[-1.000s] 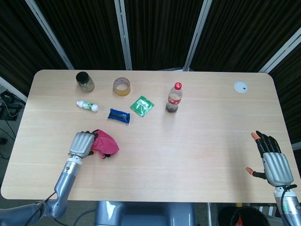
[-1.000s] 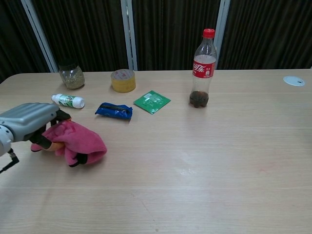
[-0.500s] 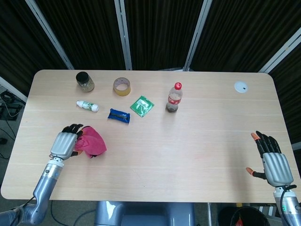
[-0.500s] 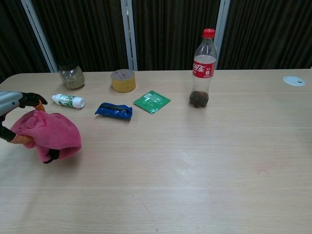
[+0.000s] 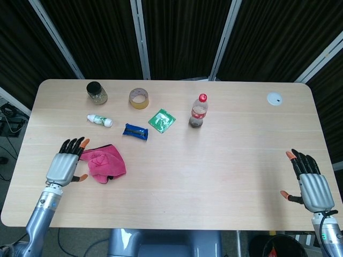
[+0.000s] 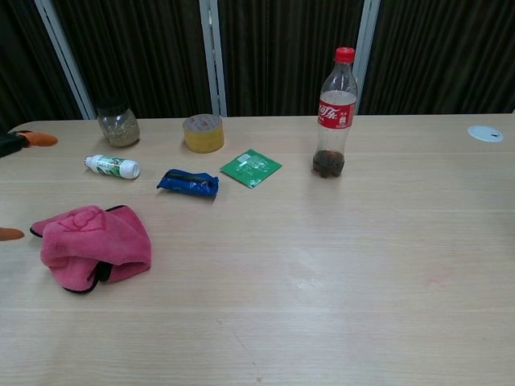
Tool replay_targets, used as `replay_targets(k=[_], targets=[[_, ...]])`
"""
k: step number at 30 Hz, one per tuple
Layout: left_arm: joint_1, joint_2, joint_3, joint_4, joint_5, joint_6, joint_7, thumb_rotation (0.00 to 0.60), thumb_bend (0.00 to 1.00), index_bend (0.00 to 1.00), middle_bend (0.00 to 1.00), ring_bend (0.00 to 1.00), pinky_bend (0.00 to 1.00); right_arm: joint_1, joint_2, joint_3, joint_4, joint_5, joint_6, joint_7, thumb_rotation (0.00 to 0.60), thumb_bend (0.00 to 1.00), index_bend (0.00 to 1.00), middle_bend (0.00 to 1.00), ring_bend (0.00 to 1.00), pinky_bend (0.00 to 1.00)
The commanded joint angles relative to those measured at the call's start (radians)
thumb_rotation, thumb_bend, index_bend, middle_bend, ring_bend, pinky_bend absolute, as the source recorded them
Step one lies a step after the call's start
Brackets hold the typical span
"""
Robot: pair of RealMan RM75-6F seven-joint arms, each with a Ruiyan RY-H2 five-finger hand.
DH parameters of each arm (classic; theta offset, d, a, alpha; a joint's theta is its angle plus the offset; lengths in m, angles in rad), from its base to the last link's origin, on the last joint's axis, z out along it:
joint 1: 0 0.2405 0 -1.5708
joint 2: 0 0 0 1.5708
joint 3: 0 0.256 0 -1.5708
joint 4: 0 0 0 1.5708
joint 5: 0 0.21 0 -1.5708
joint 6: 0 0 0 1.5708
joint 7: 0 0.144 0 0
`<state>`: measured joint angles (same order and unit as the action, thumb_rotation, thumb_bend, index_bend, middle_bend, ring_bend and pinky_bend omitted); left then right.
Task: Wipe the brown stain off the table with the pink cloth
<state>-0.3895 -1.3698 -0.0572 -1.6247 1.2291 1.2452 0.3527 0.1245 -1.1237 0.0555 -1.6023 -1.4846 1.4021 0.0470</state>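
Observation:
The pink cloth [image 5: 105,163] lies crumpled on the table [image 5: 214,203] near the front left, and it also shows in the chest view as the cloth [image 6: 95,246]. My left hand [image 5: 64,167] is just left of the cloth, open with fingers spread, holding nothing. Only its orange fingertips [image 6: 37,139] show at the chest view's left edge. My right hand [image 5: 312,185] is open at the front right corner, far from the cloth. A faint reddish smudge [image 6: 440,279], possibly the stain, marks the table on the right.
Behind the cloth lie a small white bottle [image 5: 99,120], a blue packet [image 5: 135,131] and a green packet [image 5: 162,120]. A dark-lidded jar [image 5: 96,92] and a tape roll [image 5: 139,98] stand at the back. A cola bottle [image 5: 198,112] stands mid-table and a white disc [image 5: 274,98] lies back right.
My left hand dragged the pink cloth leftward, then let go of it and drew away to the left with its fingers spread. The right hand has not moved.

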Motion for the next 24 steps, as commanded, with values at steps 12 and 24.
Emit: replay_targets(k=[12,24], targets=[[0.21,0.236,0.115,-0.097,0.177,0.242,-0.132,0.6,0.04,0.0,0.0,0.0,0.0,0.0,-0.006,-0.009,0.02,-0.037,0.021,-0.025,0.6,0.02,0.01,0.0,0.0,0.0],[0.274,0.203,0.112,0.043,0.306,0.36,-0.243,0.6,0.04,0.0,0.0,0.0,0.0,-0.001,-0.007,-0.012,0.02,-0.048,0.028,-0.03,0.6,0.02,0.01,0.0,0.0,0.0]])
